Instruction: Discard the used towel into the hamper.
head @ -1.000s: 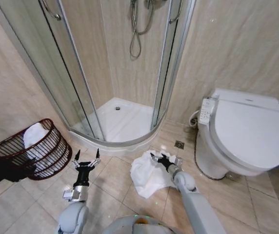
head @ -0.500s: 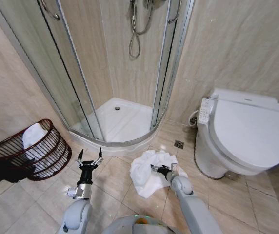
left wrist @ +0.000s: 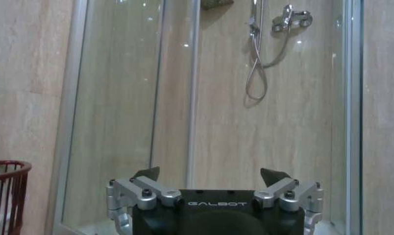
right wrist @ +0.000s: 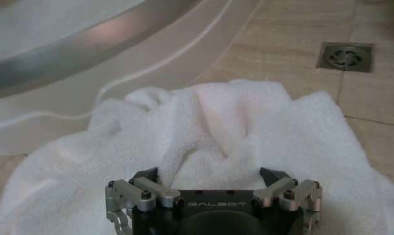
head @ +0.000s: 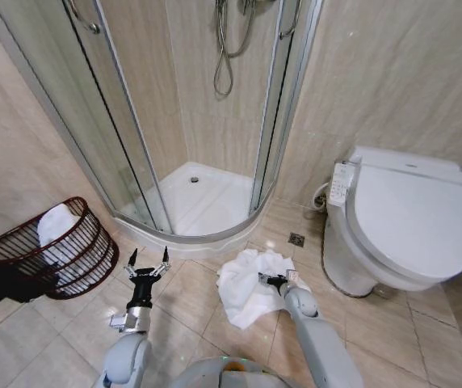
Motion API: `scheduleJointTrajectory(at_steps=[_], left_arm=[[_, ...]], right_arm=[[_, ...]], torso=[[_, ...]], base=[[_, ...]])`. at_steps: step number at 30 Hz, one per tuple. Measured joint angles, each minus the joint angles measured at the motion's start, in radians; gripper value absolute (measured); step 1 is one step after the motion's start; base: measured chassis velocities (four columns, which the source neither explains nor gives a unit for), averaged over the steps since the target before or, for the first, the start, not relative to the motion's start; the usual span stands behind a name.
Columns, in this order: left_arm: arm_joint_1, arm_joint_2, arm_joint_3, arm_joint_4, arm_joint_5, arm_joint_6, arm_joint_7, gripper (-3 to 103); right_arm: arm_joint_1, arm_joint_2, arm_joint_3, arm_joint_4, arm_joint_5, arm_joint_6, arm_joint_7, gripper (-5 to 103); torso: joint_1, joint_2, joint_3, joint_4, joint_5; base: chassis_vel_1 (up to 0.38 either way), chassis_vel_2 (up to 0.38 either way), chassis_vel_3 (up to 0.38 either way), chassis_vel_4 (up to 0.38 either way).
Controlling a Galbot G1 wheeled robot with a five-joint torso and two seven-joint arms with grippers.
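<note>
The hamper (head: pixel 49 246) sits on the floor by the wall on the left, upright. Next to it the left tool (head: pixel 148 266) waits up high, wide open and empty. The right tool (head: pixel 273 280) is pressed down into the white towel (head: pixel 247 284) on the floor, its fingers open around a fold, ready to pinch it.

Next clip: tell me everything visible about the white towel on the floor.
The towel is white terry cloth, crumpled into a loose heap with soft folds and a raised ridge in the middle. It lies on the beige floor tiles between the shower tray and the toilet, near the floor drain. The right end effector is down on it, fingers open, straddling the ridge. The hamper stands apart, to the robot's left.
</note>
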Motion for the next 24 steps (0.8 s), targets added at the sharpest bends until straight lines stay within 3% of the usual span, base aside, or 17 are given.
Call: scheduleJointTrajectory(at_steps=[5,7,10,13,14,15,17,22,24], left_arm=[[0.003,-0.002,0.002,-0.005,0.010,0.001,0.000,100],[0.007,-0.004,0.004,-0.012,0.013,0.002,0.001,100],[0.009,-0.004,0.005,-0.016,0.014,0.004,0.002,100],[0.006,-0.005,0.014,-0.017,0.022,0.005,0.002,100],[0.003,-0.007,0.022,-0.018,0.027,0.006,0.001,100],[0.003,-0.007,0.022,-0.018,0.027,0.006,0.001,100],[0.001,-0.014,0.039,-0.023,0.033,0.011,-0.002,100],[0.001,-0.020,0.054,-0.026,0.043,0.015,-0.006,100],[0.002,-0.020,0.059,-0.026,0.045,0.018,-0.006,100]], right_arm=[[-0.003,0.008,0.024,-0.018,-0.014,0.026,-0.092,100],[-0.013,0.013,0.042,-0.025,-0.031,0.050,-0.163,101],[-0.021,0.016,0.048,-0.025,-0.036,0.056,-0.181,97],[-0.039,0.016,0.060,-0.026,-0.040,0.070,-0.199,90],[-0.045,0.014,0.065,-0.026,-0.040,0.073,-0.203,79],[-0.045,0.014,0.065,-0.026,-0.040,0.073,-0.203,79],[-0.053,0.009,0.075,-0.027,-0.040,0.079,-0.205,68],[-0.058,0.010,0.084,-0.034,-0.039,0.093,-0.206,57],[-0.061,0.011,0.086,-0.036,-0.039,0.101,-0.206,47]], torso=[[0.000,0.000,0.000,0.0000,0.0000],[0.000,0.000,0.000,0.0000,0.0000],[0.000,0.000,0.000,0.0000,0.0000],[0.000,0.000,0.000,0.0000,0.0000],[0.000,0.000,0.000,0.0000,0.0000],[0.000,0.000,0.000,0.0000,0.0000],[0.000,0.000,0.000,0.0000,0.0000],[0.000,0.000,0.000,0.0000,0.0001],[0.000,0.000,0.000,0.0000,0.0001]], base=[[0.000,0.000,0.000,0.000],[0.000,0.000,0.000,0.000],[0.000,0.000,0.000,0.000],[0.000,0.000,0.000,0.000],[0.000,0.000,0.000,0.000],[0.000,0.000,0.000,0.000],[0.000,0.000,0.000,0.000],[0.000,0.000,0.000,0.000],[0.000,0.000,0.000,0.000]])
